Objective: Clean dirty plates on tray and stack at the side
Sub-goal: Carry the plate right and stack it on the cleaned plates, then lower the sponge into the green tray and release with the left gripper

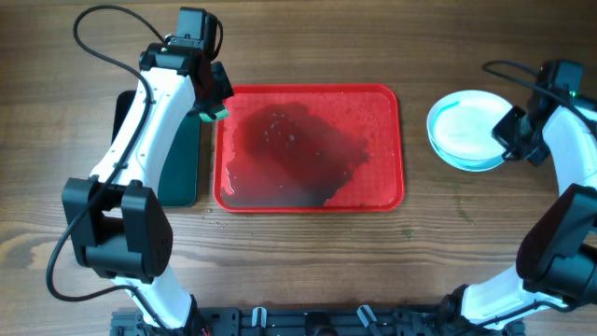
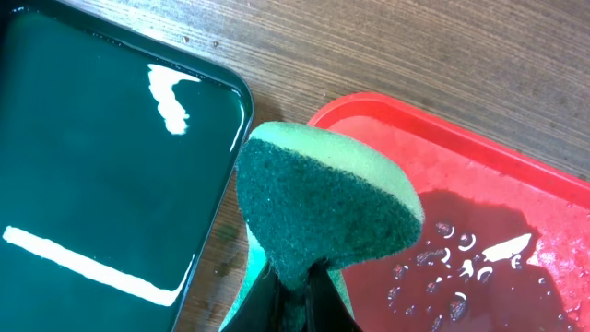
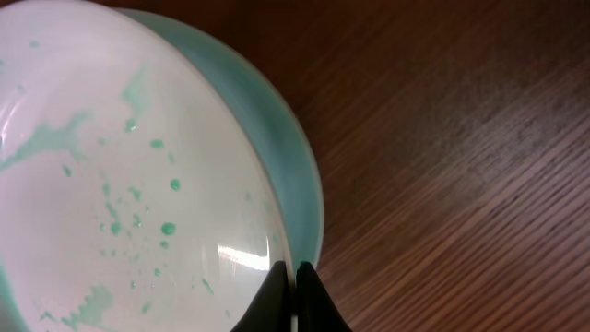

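The red tray (image 1: 382, 191) lies mid-table, wet, with no plate on it; its corner shows in the left wrist view (image 2: 442, 138). My left gripper (image 1: 213, 105) is shut on a green sponge (image 2: 323, 207) and holds it over the tray's far left corner. A plate with a teal rim (image 1: 466, 131) sits on the table right of the tray. My right gripper (image 1: 511, 138) is shut on the rim of a white plate (image 3: 120, 184) above that one, with green specks and smears. The lower plate's teal rim (image 3: 290, 157) shows beneath it.
A dark green tray (image 1: 182, 163) lies left of the red tray, partly under my left arm; it fills the left of the left wrist view (image 2: 92, 175). Water pools on the red tray (image 1: 298, 149). Bare wood table lies around the plates.
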`<state>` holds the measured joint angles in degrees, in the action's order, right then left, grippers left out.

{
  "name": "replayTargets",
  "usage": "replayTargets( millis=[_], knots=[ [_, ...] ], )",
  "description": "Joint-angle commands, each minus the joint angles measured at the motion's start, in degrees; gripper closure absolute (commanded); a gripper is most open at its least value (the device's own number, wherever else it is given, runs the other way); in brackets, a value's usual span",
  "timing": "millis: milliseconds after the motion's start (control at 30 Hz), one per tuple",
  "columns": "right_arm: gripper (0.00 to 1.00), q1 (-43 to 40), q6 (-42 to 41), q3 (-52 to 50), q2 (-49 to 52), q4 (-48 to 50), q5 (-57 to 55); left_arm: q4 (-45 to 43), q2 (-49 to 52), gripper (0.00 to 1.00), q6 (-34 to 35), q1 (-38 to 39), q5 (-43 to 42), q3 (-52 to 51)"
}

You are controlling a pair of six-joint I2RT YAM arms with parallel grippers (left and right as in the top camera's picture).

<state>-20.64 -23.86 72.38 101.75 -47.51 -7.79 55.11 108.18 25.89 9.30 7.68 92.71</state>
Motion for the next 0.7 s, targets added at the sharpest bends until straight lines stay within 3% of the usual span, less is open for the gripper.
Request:
replayTargets(
  millis=[0, 67, 133, 300, 400, 500, 667],
  knots=[
    [0.89, -0.96, -2.03, -2.60, -0.92, 1.64, -2.08, -0.22, 0.70, 0.96, 0.70, -0.22, 0.79, 0.09],
    [0.65, -0.96, -1.95, -2.51, -1.01, 1.66, -2.03, -0.17, 0.66, 0.96, -0.20, -0.22, 0.76, 0.13],
    [0.51, -0.96, -1.11, -1.75, -1.07, 1.29, -0.15, 0.66, 0.04, 0.96, -2.10, -0.33, 0.85, 0.35],
    [0.49, 0.61, 5.81, 4.44, -2.49, -2.58, 12.35, 4.81, -4.02, 0.96, -3.78, -3.67, 0.98, 0.37],
    [0.48, 5.90, 10.60, 6.43, -4.11, -2.27, 21.00, 9.27, -5.03, 0.96, -9.22, -8.02, 0.94, 0.35],
    [0.47, 14.38, 11.41, 6.36, -4.24, -1.53, 21.18, 11.10, -4.28, 0.96, -17.07, -12.41, 0.90, -0.79],
    [0.34, 24.98, 11.69, 6.27, -4.24, 1.22, 17.25, 5.44, -3.15, 0.96, -21.20, -16.26, 0.72, -5.95]
  ],
)
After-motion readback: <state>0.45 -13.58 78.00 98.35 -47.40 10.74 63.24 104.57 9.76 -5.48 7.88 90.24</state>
